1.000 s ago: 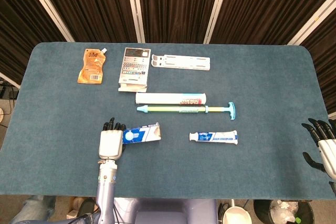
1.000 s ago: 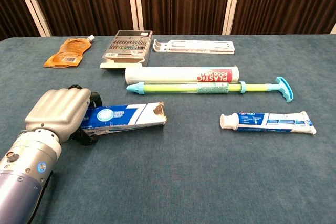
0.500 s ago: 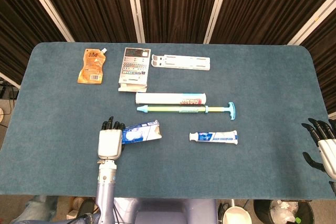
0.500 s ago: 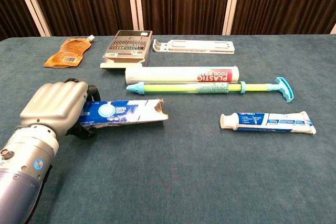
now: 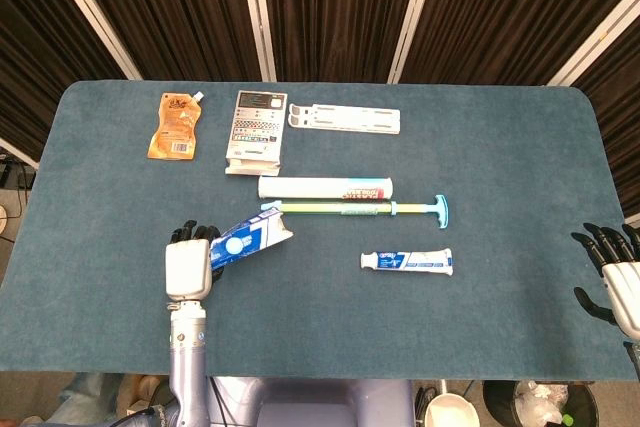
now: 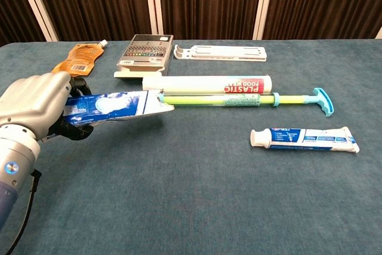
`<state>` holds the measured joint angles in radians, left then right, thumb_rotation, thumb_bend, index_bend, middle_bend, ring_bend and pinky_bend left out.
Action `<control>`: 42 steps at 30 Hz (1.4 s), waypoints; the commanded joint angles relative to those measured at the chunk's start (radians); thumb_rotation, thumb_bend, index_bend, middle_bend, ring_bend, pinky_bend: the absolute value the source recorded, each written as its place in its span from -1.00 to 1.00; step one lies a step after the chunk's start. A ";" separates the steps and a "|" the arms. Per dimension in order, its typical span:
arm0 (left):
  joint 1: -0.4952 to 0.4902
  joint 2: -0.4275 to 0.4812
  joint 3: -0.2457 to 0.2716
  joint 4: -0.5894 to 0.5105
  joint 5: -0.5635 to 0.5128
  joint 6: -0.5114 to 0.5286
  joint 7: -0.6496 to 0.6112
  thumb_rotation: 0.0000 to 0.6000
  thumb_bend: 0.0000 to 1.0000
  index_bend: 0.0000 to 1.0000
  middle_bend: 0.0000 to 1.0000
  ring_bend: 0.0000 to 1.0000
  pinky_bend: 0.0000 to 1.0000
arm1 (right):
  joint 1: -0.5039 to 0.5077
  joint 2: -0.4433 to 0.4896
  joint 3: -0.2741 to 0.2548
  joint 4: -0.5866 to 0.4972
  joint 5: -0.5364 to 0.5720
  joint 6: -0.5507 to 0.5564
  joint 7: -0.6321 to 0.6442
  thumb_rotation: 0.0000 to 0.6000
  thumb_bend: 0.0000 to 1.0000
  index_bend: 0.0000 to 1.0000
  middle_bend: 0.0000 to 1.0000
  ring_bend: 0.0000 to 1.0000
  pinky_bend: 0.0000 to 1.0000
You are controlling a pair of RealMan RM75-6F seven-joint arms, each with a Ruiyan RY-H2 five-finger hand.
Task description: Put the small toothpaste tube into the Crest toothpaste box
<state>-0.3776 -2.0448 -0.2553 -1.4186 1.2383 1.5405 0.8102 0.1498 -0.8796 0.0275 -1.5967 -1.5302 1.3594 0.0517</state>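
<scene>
My left hand (image 5: 188,265) (image 6: 37,111) grips one end of the blue Crest toothpaste box (image 5: 250,239) (image 6: 117,105) and holds it lifted off the cloth. The box's open end points right and away, toward the white tube. The small toothpaste tube (image 5: 407,262) (image 6: 305,138) lies flat on the table to the right, white cap pointing left, well apart from the box. At the table's right edge my right hand (image 5: 613,276) hangs with its fingers apart and holds nothing; only the head view shows it.
Behind the box lie a long white tube (image 5: 325,188) (image 6: 208,84) and a yellow-green pump with a blue handle (image 5: 360,209) (image 6: 245,100). Further back are an orange pouch (image 5: 176,127), a printed carton (image 5: 254,130) and a white rack (image 5: 344,118).
My left hand has lifted the Crest box off the table and drawn back to the left; the box's open end has swung up toward the white tube. The right hand has barely moved.
</scene>
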 commanded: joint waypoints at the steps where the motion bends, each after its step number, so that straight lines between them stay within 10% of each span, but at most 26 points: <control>1: 0.002 0.007 -0.003 -0.014 0.002 -0.001 -0.027 1.00 -0.32 -0.13 -0.11 -0.53 -0.40 | 0.001 -0.001 0.000 0.000 -0.002 0.000 -0.002 1.00 -0.38 -0.64 -0.73 -0.75 -0.94; 9: 0.034 0.182 -0.057 -0.379 -0.015 -0.063 -0.243 1.00 -0.32 -0.16 -0.16 -0.55 -0.40 | 0.008 -0.034 0.012 0.025 0.000 0.010 -0.065 1.00 -0.38 -0.64 -0.72 -0.75 -0.94; 19: 0.155 0.829 -0.271 -0.910 -0.286 -0.469 -0.841 1.00 -0.32 -0.15 -0.16 -0.55 -0.41 | 0.071 -0.130 0.011 0.020 -0.001 -0.085 -0.140 1.00 -0.38 -0.64 -0.60 -0.75 -0.94; 28: 0.306 1.207 -0.461 -0.850 -0.173 -0.829 -1.455 1.00 -0.32 -0.15 -0.16 -0.55 -0.41 | 0.143 -0.217 -0.007 -0.046 -0.001 -0.215 -0.258 1.00 -0.38 -0.61 -0.48 -0.75 -0.94; 42: 0.230 1.275 -0.373 -0.808 -0.100 -0.859 -1.526 1.00 -0.32 -0.16 -0.16 -0.55 -0.41 | 0.284 -0.398 0.077 -0.033 0.112 -0.352 -0.274 1.00 -0.38 -0.53 -0.37 -0.74 -0.94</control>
<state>-0.1351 -0.7716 -0.6377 -2.2297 1.1462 0.6809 -0.7222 0.4235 -1.2611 0.0962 -1.6381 -1.4314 1.0189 -0.2196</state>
